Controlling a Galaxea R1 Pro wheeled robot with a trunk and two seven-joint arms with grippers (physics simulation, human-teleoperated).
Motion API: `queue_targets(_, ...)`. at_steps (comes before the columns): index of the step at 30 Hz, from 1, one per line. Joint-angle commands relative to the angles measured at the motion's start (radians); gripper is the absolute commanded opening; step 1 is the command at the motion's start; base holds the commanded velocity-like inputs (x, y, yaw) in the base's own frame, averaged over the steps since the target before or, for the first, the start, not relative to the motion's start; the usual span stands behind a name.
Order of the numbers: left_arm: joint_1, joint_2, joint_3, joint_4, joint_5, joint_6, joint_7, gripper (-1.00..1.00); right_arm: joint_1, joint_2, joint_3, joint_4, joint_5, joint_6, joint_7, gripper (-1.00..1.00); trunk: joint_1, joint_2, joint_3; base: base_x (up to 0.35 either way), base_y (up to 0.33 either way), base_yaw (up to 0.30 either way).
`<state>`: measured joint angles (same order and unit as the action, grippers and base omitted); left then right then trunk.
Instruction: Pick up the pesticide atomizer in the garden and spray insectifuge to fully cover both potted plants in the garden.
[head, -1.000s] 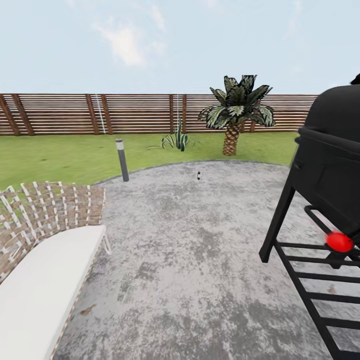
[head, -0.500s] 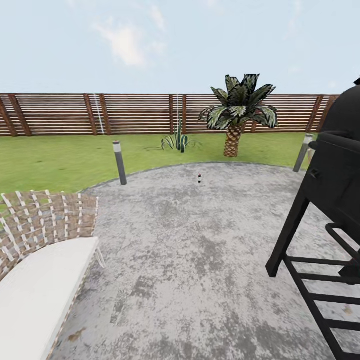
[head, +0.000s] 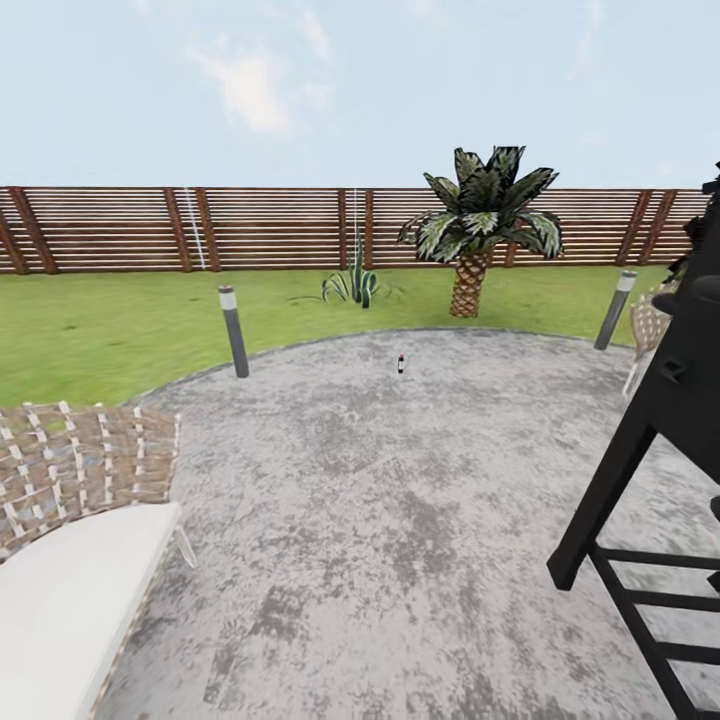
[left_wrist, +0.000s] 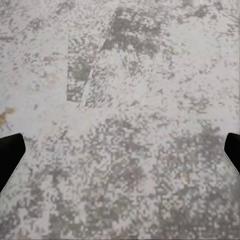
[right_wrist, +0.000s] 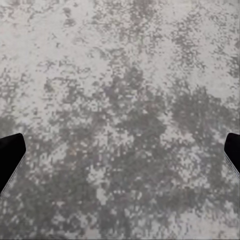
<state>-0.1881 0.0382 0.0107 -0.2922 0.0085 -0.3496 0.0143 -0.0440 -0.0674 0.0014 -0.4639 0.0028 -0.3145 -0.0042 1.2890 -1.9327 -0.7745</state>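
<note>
Far across the round mottled grey patio (head: 380, 500), near its back edge, stands the pesticide atomizer (head: 401, 363), a tiny dark upright bottle. Behind it lie the green lawn (head: 110, 325) and the brown slatted fence (head: 200, 228) of the garden. The two low potted plants are out of view. My left gripper (left_wrist: 120, 155) hangs open over bare paving, its dark fingertips (left_wrist: 10, 157) at the picture's edges. My right gripper (right_wrist: 120, 155) is open too, with only paving between its fingertips (right_wrist: 10, 155).
A black grill on a stand (head: 650, 470) is close on the right. A woven lounge chair with a white cushion (head: 70, 590) is close on the left. Two bollard lights (head: 234, 332) (head: 614, 309), a palm (head: 480, 230) and a spiky plant (head: 352, 282) edge the patio.
The whole head view has shifted: the grill has slid off to the right and the lounge chair down and left. A second bollard and a woven chair now show at the right.
</note>
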Motion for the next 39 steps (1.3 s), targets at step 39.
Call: queue_targets(39,-0.001,0.0,0.001,0.001,0.001,-0.003,0.001,1.0,-0.001,0.0,-0.007,0.002,0.0,-0.003,0.0,1.0,0.0,0.0,-0.001,0.337,0.0,0.0)
